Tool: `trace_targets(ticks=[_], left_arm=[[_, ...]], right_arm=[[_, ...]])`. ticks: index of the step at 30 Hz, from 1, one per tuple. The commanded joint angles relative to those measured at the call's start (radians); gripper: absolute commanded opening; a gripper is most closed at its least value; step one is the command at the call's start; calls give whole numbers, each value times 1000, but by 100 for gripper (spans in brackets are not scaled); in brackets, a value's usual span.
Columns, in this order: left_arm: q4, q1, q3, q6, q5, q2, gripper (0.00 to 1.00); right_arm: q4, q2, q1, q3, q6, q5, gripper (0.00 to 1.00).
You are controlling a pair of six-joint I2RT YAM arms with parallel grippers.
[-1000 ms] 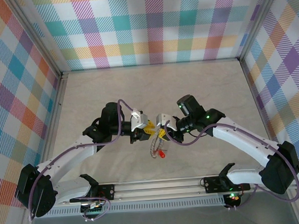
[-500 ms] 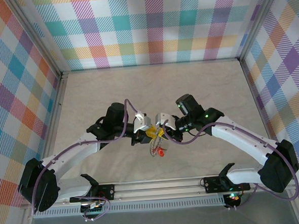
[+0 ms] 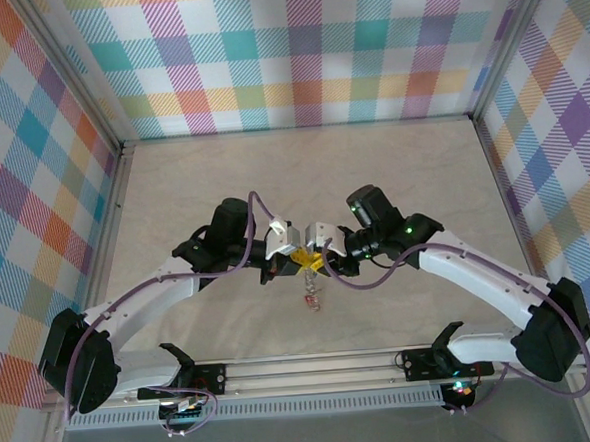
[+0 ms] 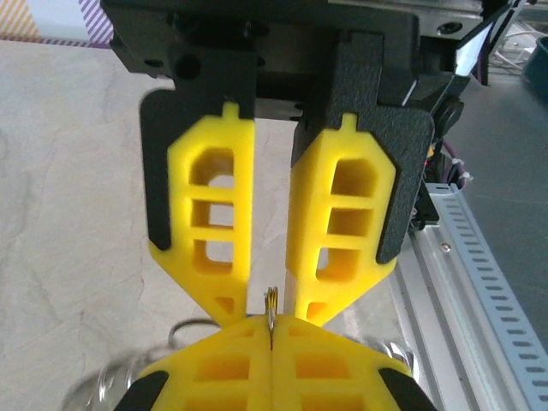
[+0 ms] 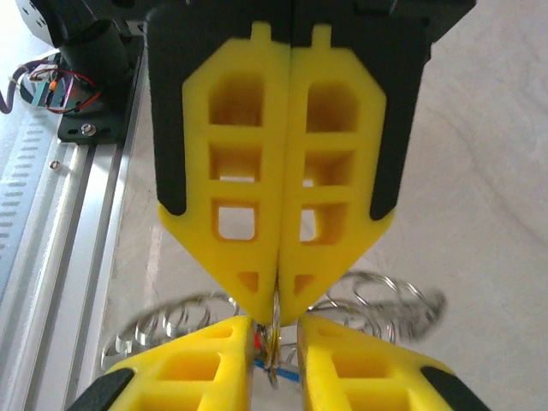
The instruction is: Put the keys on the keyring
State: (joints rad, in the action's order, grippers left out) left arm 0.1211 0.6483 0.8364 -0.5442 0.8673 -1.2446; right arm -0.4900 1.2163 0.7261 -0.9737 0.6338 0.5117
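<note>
Left hand (image 5: 276, 313) has its ribbed yellow pads at the thin silvery keyring (image 5: 275, 347), seen edge-on, grip unclear. Right hand (image 4: 272, 308) stands apart around it. Blurred grey keys (image 3: 310, 298) dangle at six o'clock above the mottled worktop (image 3: 402, 174).

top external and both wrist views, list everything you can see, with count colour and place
keys: many, too bunched to count, silver-grey, dangling under the meeting grippers, above the table
keyring: one, silvery wire, between the fingertips
table: one, beige, floor of the cell
walls: three, pastel plaid, around the table
rail: one, silver, near edge, carrying the arm bases
left arm: one, white and black, left side
right arm: one, white and black, right side
left gripper: one, yellow fingers, at the keyring wire, grip unclear
right gripper: one, yellow fingers, slightly apart around the keyring
</note>
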Motion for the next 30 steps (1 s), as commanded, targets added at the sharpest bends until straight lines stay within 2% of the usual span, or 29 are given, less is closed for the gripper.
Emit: trace_targets(ticks=[1,7,12,21,30], left_arm=[[-61,1,-9,6,64,32,0],[-75,-22,-18,10,86,57,0],[-134,-22,-35,41,98,58,0],[-347,-22,-99,173,70,53,0],[-501,-23,-153,263,20,78,0]], right_arm=[[45,-60,-7,29,9,20,22],[27,-81,-9,47,17,33,21],[34,-72,-8,48,15,45,16],[87,-53,-7,53,-22,110,6],[203,-35,-1,84,-88,132,15]])
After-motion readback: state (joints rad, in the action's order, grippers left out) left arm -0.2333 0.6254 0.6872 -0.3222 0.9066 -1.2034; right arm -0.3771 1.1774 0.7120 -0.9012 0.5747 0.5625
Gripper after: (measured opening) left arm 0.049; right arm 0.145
